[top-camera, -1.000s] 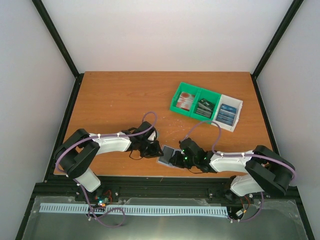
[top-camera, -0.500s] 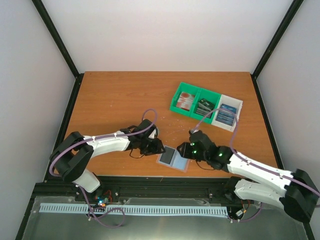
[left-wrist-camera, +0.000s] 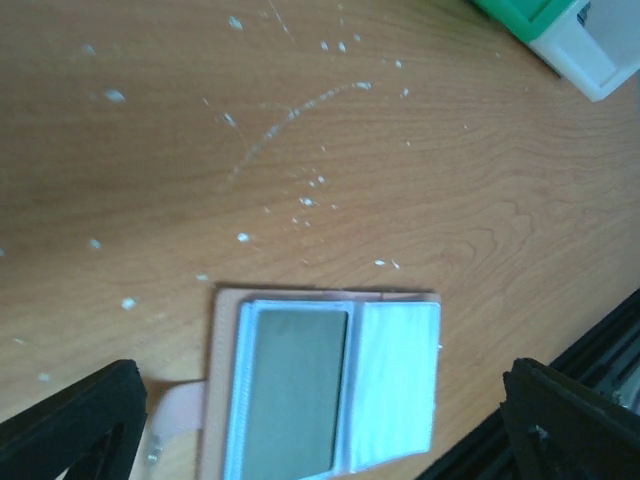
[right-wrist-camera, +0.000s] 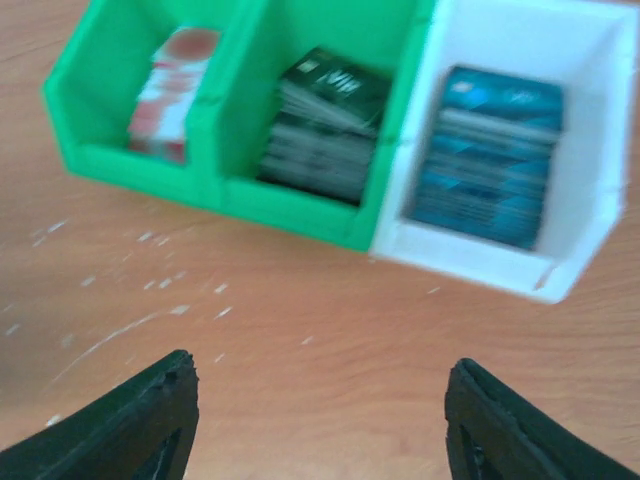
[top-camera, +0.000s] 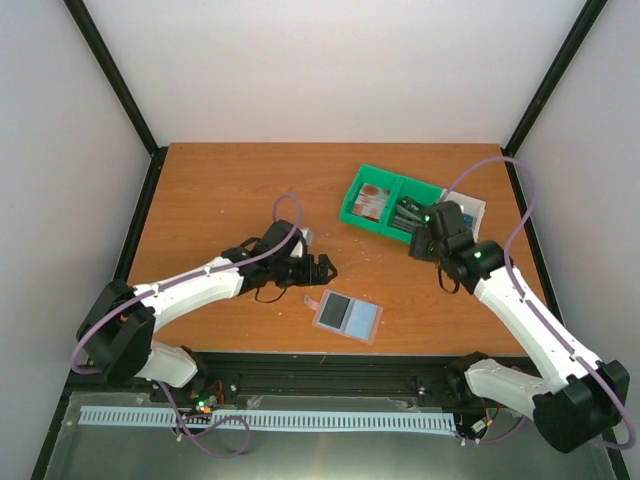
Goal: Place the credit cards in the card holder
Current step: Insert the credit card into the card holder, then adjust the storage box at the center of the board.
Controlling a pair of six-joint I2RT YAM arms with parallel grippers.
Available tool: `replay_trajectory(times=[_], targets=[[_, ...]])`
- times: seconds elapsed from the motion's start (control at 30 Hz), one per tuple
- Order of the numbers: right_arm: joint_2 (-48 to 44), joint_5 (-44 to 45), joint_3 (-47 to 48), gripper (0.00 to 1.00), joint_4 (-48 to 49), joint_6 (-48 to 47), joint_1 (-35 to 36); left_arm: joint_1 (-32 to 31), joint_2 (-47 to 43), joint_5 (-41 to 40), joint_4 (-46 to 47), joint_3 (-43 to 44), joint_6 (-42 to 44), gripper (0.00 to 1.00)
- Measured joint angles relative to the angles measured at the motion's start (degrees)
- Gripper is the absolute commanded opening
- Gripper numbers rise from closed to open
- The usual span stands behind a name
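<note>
I saw the tan-pink card holder lying unfolded, grey-blue inside up with a dark card showing, left gripper and right gripper both spread wide, empty.

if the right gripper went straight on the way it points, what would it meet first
Likely the front wall of the green-and-white tray, at its middle compartment holding the dark cards. The open right gripper has bare table and then the tray before it; depth is unclear, so it could touch the table first.
</note>
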Motion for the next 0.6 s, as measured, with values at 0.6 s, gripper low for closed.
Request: replay_trajectory(times=[0.6], targets=[[26.2,-9.9,15.1,0.76,4.5,-14.9,-29.0,8.5,3.3,6.0,0.0,6.5,9.3,1.00]])
